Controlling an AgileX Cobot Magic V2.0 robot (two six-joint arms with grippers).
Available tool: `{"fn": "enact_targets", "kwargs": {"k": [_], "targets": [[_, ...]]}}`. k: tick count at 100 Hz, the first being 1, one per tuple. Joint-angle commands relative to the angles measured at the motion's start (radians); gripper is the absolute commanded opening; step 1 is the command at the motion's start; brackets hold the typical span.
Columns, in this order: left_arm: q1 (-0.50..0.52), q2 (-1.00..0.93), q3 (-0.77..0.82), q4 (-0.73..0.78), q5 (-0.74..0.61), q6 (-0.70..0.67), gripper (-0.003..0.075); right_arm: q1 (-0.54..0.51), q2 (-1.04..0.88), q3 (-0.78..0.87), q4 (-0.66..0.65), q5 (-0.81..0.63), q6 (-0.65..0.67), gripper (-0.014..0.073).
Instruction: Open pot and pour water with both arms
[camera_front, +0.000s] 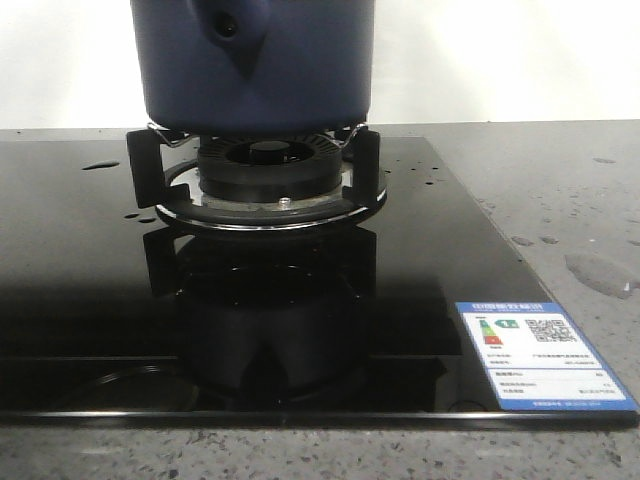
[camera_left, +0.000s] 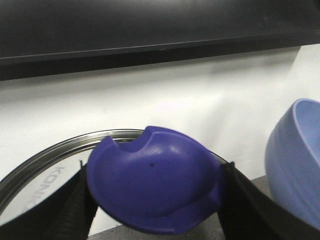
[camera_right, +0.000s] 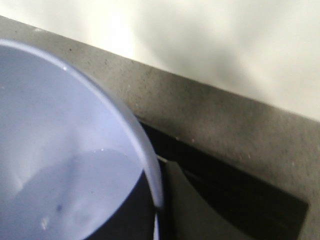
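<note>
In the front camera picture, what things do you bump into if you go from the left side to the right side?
Water drop on the black stove glass → dark blue pot sitting on the burner → blue and white sticker → wet puddle on the grey counter.

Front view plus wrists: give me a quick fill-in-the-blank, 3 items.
1. The pot sits on the ____ of the black cooktop.
2. The left gripper is shut on the lid's blue ____.
3. On the cooktop's corner nearest the camera, on the right, is a ____ label.
4. Drops of ____ lie on the counter to the cooktop's right.

Missing: burner; knob; blue; water
</note>
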Motion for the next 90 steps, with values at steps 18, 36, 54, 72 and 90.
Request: {"fn": "enact_targets", "kwargs": {"k": [18,36,54,72,90], "targets": [[0.002,-0.027,-0.041,-0.054,-0.031,0.004,0.0316,0.081,-0.179,0.212,-0.075,-0.452,-0.061,-0.0045],[0.002,-0.027,-0.041,-0.054,-0.031,0.004,0.0316,0.125,-0.292,0.497,-0.085,-0.824,-0.124,-0.0046],[0.002,-0.027,-0.041,-0.054,-0.031,0.004,0.0316,0.159,-0.354,0.701,-0.098,-1.134,-0.137,-0.0046],[0.002,-0.027,-0.041,-0.054,-0.031,0.004,0.0316,0.187,-0.354,0.803,-0.108,-1.358,-0.137,-0.0046],[0.002,-0.027,-0.041,-0.054,-0.031,0.004,0.0316,0.187,-0.332,0.803,-0.108,-1.398,-0.137,-0.0046]]}}
